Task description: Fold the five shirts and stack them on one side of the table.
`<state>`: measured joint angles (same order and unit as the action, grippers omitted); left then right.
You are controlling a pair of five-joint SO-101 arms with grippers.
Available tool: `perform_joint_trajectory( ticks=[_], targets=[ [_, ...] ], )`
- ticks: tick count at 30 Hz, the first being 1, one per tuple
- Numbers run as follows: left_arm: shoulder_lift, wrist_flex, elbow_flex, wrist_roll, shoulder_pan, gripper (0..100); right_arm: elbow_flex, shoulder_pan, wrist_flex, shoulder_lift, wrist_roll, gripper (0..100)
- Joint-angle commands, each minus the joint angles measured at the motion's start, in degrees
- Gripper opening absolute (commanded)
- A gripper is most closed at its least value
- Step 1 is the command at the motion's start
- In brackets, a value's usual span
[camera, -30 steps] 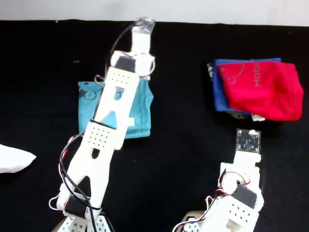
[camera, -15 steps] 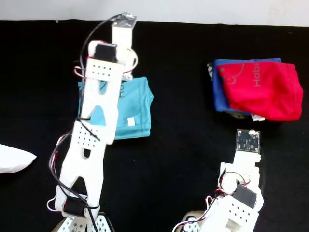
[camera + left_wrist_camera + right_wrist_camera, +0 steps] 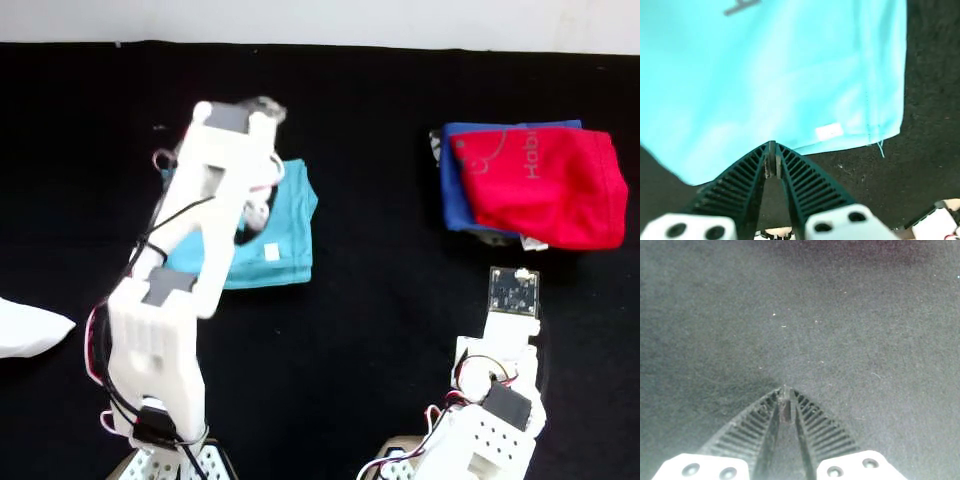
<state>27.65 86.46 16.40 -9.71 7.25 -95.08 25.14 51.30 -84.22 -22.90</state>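
left hand (image 3: 771, 150) withdrew, clenched | right hand (image 3: 785, 392) clenched | 1 teal shirt (image 3: 290, 220), 1 red shirt (image 3: 545, 190), 1 blue shirt (image 3: 453, 200)

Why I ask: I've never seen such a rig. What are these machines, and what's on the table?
Two white robot arms sit at a black table. The high view looks down on everything; each wrist view is a camera on one arm, looking past its dark toothed gripper. The left arm stretches over a folded teal shirt; the left gripper is shut, holding nothing. The right gripper is shut over bare table. Far right, a folded red shirt lies on a blue shirt. A white cloth shows at the left edge.
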Motion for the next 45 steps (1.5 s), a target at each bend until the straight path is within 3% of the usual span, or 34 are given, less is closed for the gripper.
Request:
perform_joint_trajectory(
  ticks=[1,3,9,16,28,35,39,45],
  targets=[
    [-8.66,-13.1,-14.2,0.26,2.24,1,-5.93,0.48,-1.01,-0.4,-0.18,0.7],
    [-11.56,-16.79,-17.01,0.35,3.21,1,-5.93,0.48,-1.01,-0.4,-0.18,0.7],
    [-18.86,-17.41,-18.07,3.16,5.32,1,-5.93,0.48,-1.01,-0.4,-0.18,0.7],
    [-13.93,-23.91,-20.0,6.42,5.41,1,-5.93,0.48,-1.01,-0.4,-0.18,0.7],
    [-11.03,-19.43,-21.58,6.51,13.93,1,-5.93,0.48,-1.01,-0.4,-0.18,0.7],
    [-22.11,-18.55,-18.07,6.24,7.08,1,-5.93,0.48,-1.01,-0.4,-0.18,0.7],
    [-26.95,-18.99,-22.73,5.36,0.04,1,-5.93,0.48,-1.01,-0.4,-0.18,0.7],
    [-21.32,-42.11,-30.99,-1.49,-13.32,1,-5.93,0.4,-1.01,-0.4,-0.18,0.7]
  ],
)
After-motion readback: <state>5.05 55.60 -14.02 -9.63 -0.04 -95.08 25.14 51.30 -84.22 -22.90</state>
